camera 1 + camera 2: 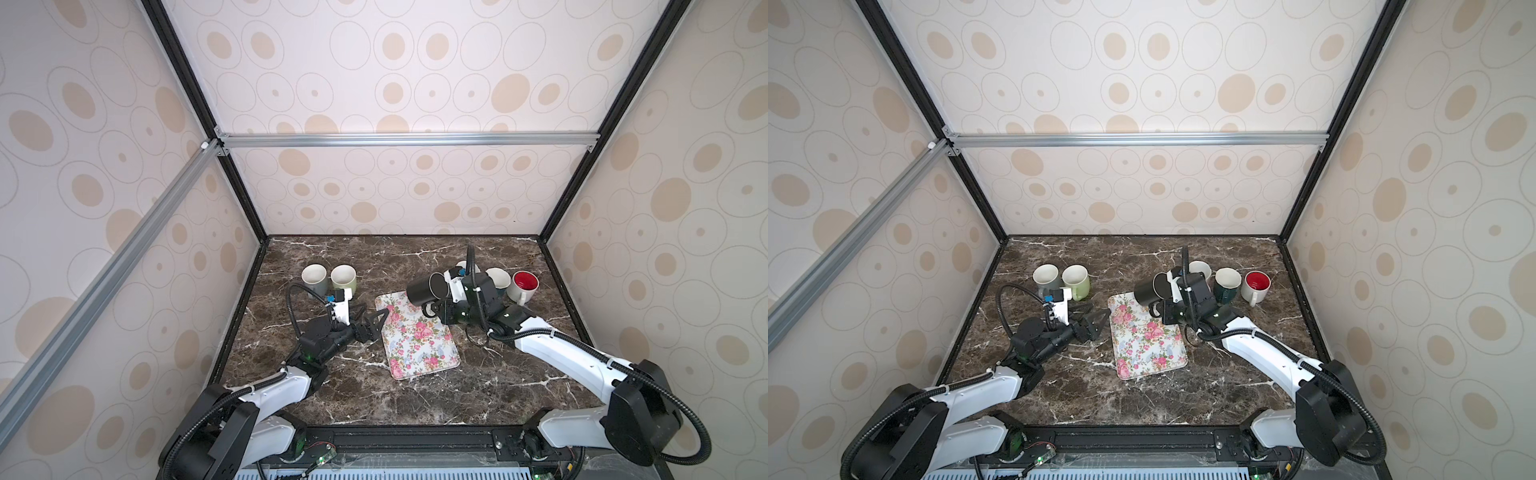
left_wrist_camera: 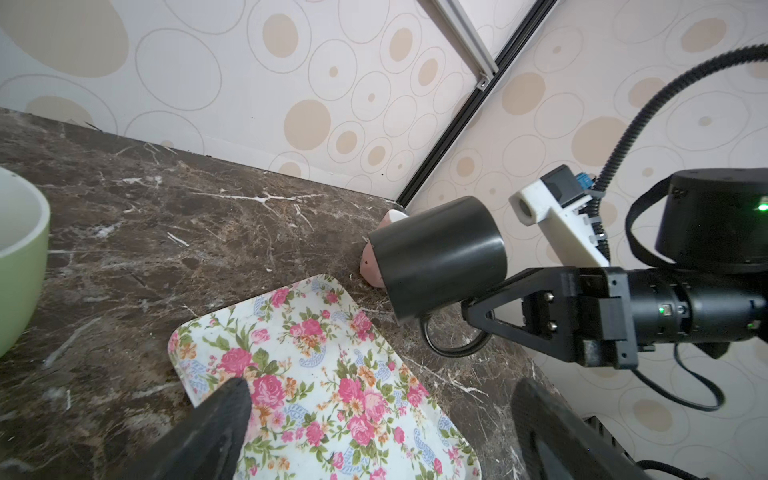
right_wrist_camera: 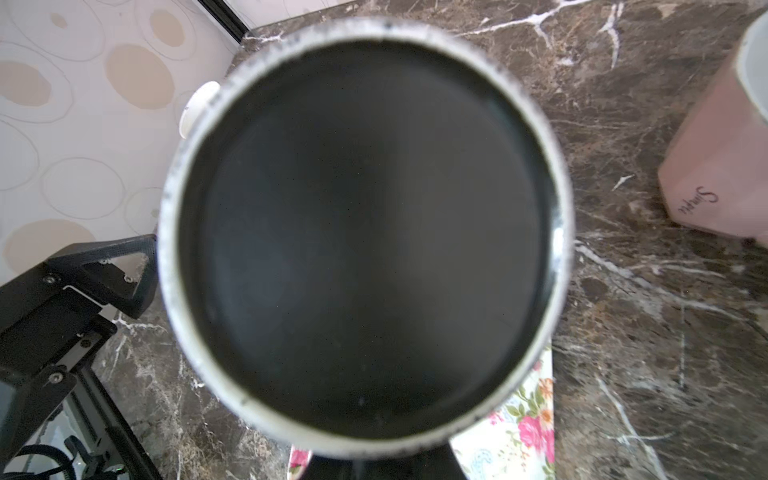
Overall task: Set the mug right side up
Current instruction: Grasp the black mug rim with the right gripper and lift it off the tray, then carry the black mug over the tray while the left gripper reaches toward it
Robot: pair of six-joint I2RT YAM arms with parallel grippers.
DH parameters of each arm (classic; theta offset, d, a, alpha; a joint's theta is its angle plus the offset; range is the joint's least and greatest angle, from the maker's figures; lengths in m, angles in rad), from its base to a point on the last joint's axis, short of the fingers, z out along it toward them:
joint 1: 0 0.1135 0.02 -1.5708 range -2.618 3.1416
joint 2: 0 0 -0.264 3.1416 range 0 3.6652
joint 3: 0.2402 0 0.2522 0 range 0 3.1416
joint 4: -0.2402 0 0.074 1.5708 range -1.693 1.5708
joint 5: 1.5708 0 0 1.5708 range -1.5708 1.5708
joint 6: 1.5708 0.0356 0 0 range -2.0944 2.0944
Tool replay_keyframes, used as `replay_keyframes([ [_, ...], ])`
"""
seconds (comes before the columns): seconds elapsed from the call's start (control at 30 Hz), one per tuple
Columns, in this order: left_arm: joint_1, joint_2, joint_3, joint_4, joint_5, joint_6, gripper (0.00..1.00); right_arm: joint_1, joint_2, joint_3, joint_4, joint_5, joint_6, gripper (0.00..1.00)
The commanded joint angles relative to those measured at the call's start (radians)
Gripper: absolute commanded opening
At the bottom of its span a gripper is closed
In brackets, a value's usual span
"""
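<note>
One glossy black ceramic mug (image 2: 436,253), rigid, probably slippery and breakable, hangs sideways in your right hand (image 2: 471,309), clenched on its rim near the handle; your left hand (image 1: 376,320) is released.

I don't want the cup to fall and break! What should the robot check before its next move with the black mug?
1. Firm hold: ok. The right gripper is shut on the black mug, at its edge near the handle.
2. Mug right side up: not ok. It hangs on its side in the air above the far end of the floral tray.
3. Other arm out of the way: ok. The left gripper is open beside the tray's left edge, apart from the mug.
4. Bare tray to land on: ok.
5. Room between the black mug and the pink mug behind it: cannot tell.
</note>
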Motion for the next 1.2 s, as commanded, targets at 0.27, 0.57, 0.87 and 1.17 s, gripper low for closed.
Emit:
replay_keyframes([
  [0.27, 0.001, -0.117, -0.020, 0.047, 0.054, -0.091, 0.98, 0.002, -0.069, 0.007, 0.296, -0.169, 0.091, 0.00],
  [0.57, -0.003, -0.109, 0.071, 0.044, 0.132, -0.139, 0.98, 0.002, -0.123, 0.006, 0.394, -0.297, 0.163, 0.00],
  [0.87, -0.012, 0.040, 0.141, 0.268, 0.274, -0.294, 0.98, 0.002, -0.149, -0.030, 0.493, -0.365, 0.207, 0.00],
  [1.17, -0.030, 0.147, 0.217, 0.372, 0.374, -0.385, 0.93, 0.002, -0.146, -0.075, 0.616, -0.405, 0.233, 0.00],
])
